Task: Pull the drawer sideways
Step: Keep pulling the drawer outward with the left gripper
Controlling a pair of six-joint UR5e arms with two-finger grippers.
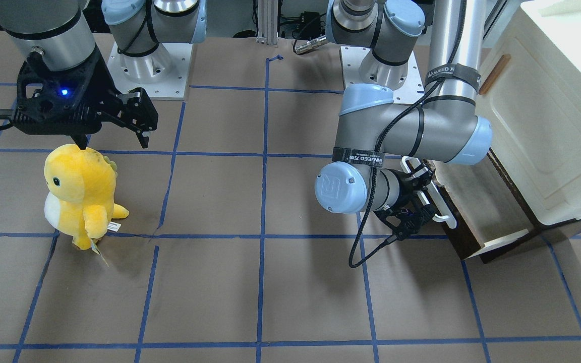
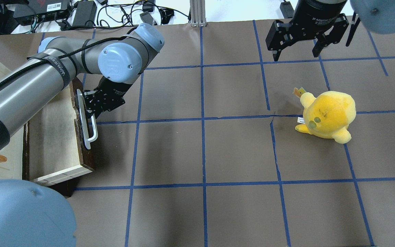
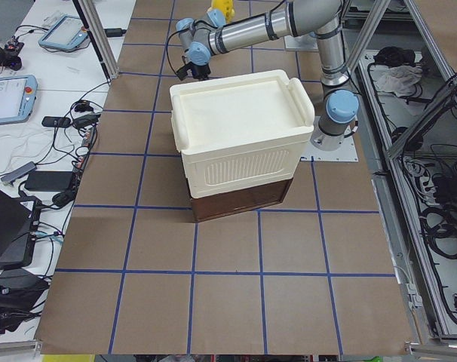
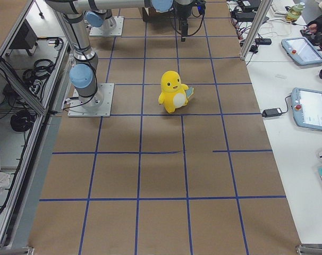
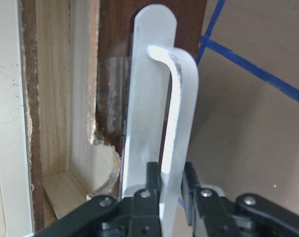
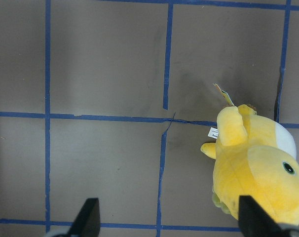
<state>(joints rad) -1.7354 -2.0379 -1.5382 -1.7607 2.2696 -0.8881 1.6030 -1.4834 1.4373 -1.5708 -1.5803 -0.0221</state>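
The drawer (image 2: 51, 144) stands pulled out of the cream-white cabinet (image 1: 558, 116), its pale-wood inside showing. Its dark brown front panel (image 5: 115, 59) carries a long white bar handle (image 5: 181, 113), also seen from overhead (image 2: 89, 132) and in the front-facing view (image 1: 439, 201). My left gripper (image 5: 171, 185) is shut on the handle, its fingers (image 5: 152, 177) pinching the bar on both sides; from overhead it (image 2: 89, 109) sits at the handle's far end. My right gripper (image 2: 297, 51) hangs open and empty above the table, beyond a yellow plush toy.
A yellow plush toy (image 2: 327, 115) stands on the brown paper-covered table with blue tape lines; it also shows in the right wrist view (image 6: 258, 168). The cabinet (image 3: 240, 136) sits at the table's left end. Cables and power bricks (image 2: 81, 12) lie past the far edge.
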